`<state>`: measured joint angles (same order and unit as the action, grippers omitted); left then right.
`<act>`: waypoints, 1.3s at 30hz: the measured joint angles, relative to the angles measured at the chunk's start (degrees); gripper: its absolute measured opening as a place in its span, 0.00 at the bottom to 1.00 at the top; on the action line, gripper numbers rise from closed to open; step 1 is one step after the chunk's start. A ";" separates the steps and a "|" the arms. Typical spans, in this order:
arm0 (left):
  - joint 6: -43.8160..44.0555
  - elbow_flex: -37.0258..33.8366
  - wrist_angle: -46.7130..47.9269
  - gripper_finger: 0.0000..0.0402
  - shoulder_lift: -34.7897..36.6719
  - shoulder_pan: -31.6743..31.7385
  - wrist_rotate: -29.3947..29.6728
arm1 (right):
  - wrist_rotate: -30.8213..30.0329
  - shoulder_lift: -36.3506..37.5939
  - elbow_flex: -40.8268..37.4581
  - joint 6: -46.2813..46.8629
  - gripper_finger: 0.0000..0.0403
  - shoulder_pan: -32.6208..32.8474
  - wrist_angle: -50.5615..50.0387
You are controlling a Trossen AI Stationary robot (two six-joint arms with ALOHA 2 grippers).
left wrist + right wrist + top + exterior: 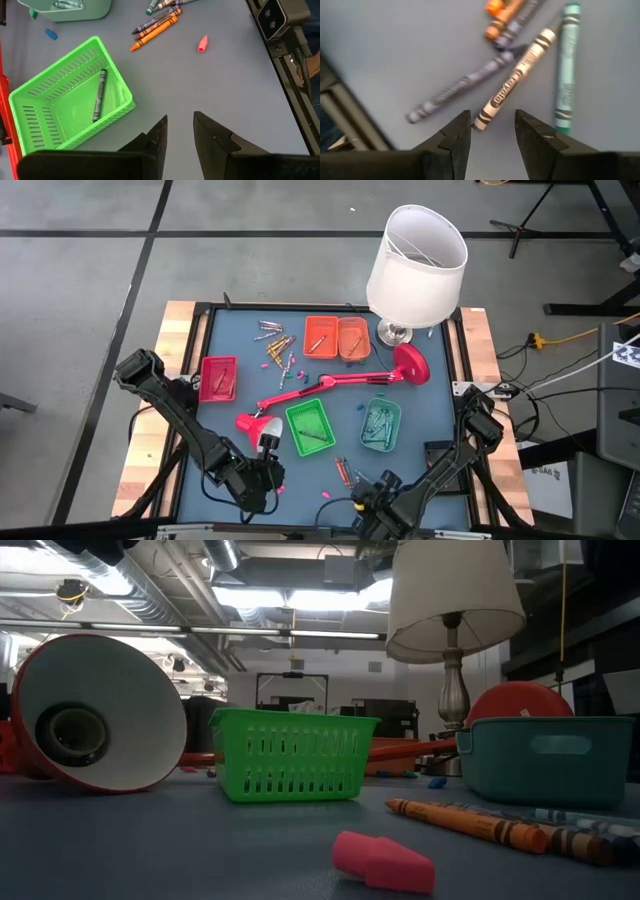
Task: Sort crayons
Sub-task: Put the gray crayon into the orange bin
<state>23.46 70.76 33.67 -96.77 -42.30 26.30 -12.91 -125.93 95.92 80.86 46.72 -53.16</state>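
Sorting is partly complete: the right gripper (492, 127), open and empty, hovers over unsorted crayons (512, 85); the left gripper (180, 132) waits open.

Blue-grey table mat (240, 340) framed by pale wooden edging (176, 350). Trays: red (218, 378), two orange (321, 335) (354, 338), bright green slotted basket (307, 427) holding one dark grey crayon (99, 95), and teal tray (381, 424). Red desk lamp (330, 385) with white shade interior (95, 725); table lamp with white shade (417, 263) on a silver stem (455, 675). Pink eraser (383, 862). Loose crayons: orange with black banding (465, 821), white-wrapped with dark lettering (514, 80), teal green (565, 65), grey-violet (460, 90). Both arms are black.
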 joint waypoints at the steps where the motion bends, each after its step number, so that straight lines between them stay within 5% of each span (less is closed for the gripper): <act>1: -0.02 0.00 0.00 0.19 0.00 0.00 0.00 | 0.00 0.00 0.00 0.50 0.37 0.00 -0.74; 27: -0.02 0.00 0.13 0.19 0.00 0.00 -0.24 | 0.00 0.00 0.00 2.80 0.37 -1.11 -3.25; 39: -0.02 0.02 0.13 0.19 0.00 0.00 -0.24 | 0.04 0.00 0.00 2.76 0.16 -2.25 -3.62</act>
<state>23.44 70.78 33.80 -96.77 -42.30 26.06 -12.86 -125.93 95.92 83.61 44.47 -56.78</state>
